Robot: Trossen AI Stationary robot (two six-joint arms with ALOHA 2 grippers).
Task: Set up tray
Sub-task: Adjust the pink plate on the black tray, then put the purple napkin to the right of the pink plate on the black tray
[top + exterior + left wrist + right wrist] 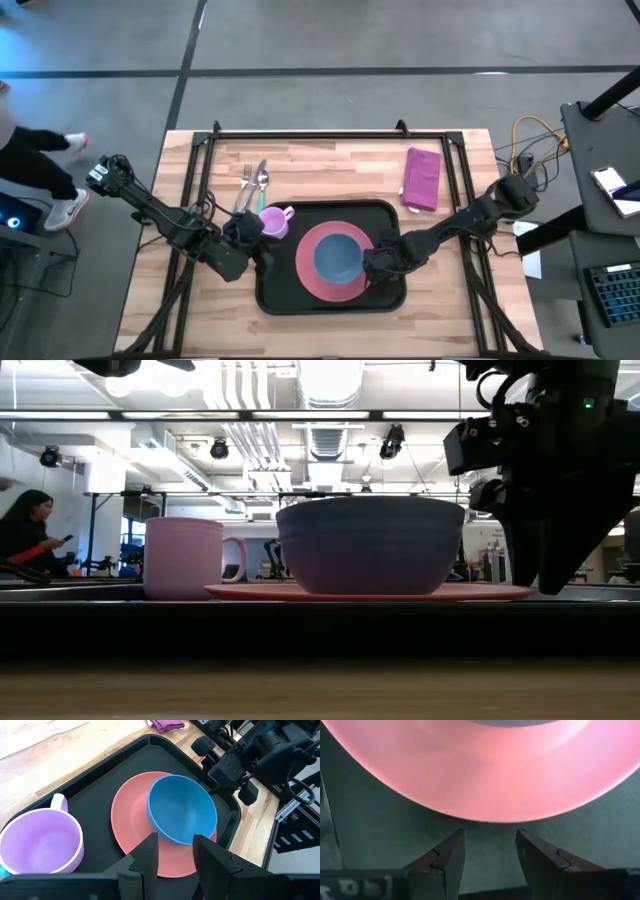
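grey concrete floor (330, 40), ceiling ducts (245, 400), strip lights (330, 375)

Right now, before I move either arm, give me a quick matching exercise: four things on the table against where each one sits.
Things:
1. bowl
2. mug
3. napkin
4. fork

Places:
A. on bare wood, right of the tray
B. on the plate
C. on bare wood beside the spoon
D. in the tray's corner, left of the plate

Pairs: 1-B, 2-D, 3-A, 4-C
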